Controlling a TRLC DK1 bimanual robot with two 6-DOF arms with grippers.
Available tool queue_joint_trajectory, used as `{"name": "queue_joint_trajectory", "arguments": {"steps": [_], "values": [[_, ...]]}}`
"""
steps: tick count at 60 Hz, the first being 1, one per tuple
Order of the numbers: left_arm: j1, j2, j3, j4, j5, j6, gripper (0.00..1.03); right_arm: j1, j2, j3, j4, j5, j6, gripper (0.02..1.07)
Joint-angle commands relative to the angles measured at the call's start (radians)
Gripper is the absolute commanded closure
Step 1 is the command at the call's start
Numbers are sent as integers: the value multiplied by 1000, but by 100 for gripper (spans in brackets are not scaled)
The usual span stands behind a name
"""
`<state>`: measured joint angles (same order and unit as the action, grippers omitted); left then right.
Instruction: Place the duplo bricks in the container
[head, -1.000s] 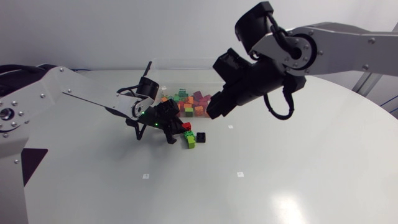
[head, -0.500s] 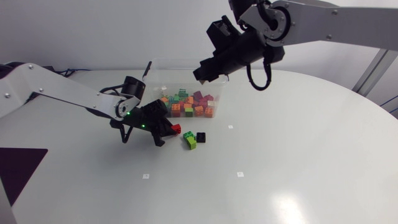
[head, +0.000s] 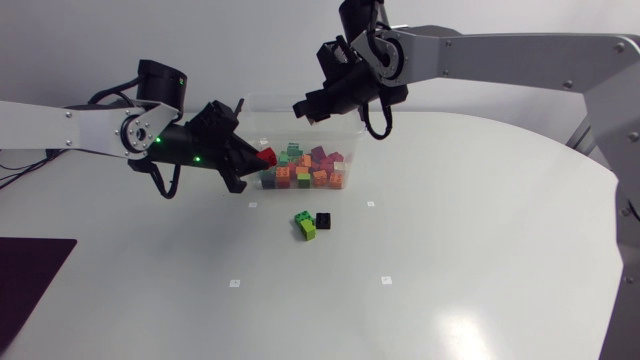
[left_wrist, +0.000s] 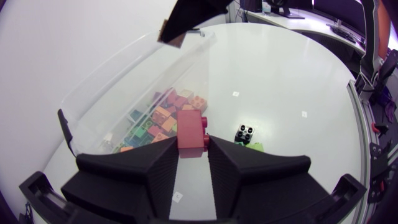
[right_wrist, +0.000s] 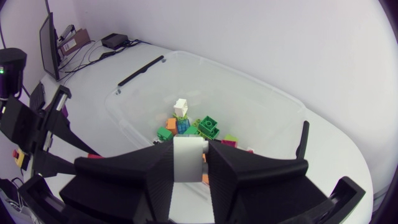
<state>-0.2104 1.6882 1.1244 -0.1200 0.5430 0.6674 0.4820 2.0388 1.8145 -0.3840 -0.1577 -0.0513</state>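
**Head and wrist views.** Our left gripper hangs raised off the table, just outside the left end of the clear plastic container. Its two wedge fingers pinch a red duplo brick from both sides. This brick is a glossy, plain red block. It juts ahead of the fingertips, toward the container's near left corner.

Inside the container we see a heap of bricks in orange, green, magenta and red, lying on the floor toward the near wall.

Our right gripper is above the container's far side and points down into it. Its fingers are pressed onto a white duplo brick, which stands upright between them.

On the table in front of the container, apart from its near wall, lie three loose pieces. Two are green bricks together, one lime and one darker green. Just beside them is a small black brick with its studs turned upward.
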Motion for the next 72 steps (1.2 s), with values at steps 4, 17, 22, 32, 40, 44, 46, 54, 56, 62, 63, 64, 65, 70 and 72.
{"name": "queue_joint_trajectory", "arguments": {"steps": [4,17,22,32,40,44,46,54,56,62,63,64,65,70,72], "values": [[0,-33,51,0,11,-103,89,-8,73,51,28,21,25,80],[5,2,121,77,-18,-256,89,-20,115,88,30,60,25,42],[5,16,140,115,-43,-310,89,-25,112,85,30,63,25,25],[-12,56,198,146,-104,-385,89,-36,52,31,57,70,30,17],[-34,103,245,163,-147,-427,89,-42,-31,-63,94,78,30,17],[-44,130,264,180,-175,-442,89,-42,-80,-123,112,78,28,17],[-52,148,275,192,-192,-453,89,-42,-103,-155,123,80,28,17],[-67,219,330,209,-241,-497,89,-43,-195,-293,158,78,18,17],[-69,232,344,209,-250,-508,89,-43,-213,-325,169,78,13,17],[-72,286,399,204,-278,-537,89,-45,-267,-405,175,75,-1,17],[-72,294,407,204,-285,-542,89,-43,-275,-417,175,75,-1,17],[-72,301,416,204,-293,-545,89,-43,-284,-432,177,73,-1,17],[-72,307,422,204,-296,-546,89,-43,-289,-440,178,73,-1,17],[-76,344,457,197,-322,-555,89,-31,-331,-508,185,73,-1,17],[-78,357,468,194,-330,-558,88,-22,-344,-534,185,73,-1,17]]}}
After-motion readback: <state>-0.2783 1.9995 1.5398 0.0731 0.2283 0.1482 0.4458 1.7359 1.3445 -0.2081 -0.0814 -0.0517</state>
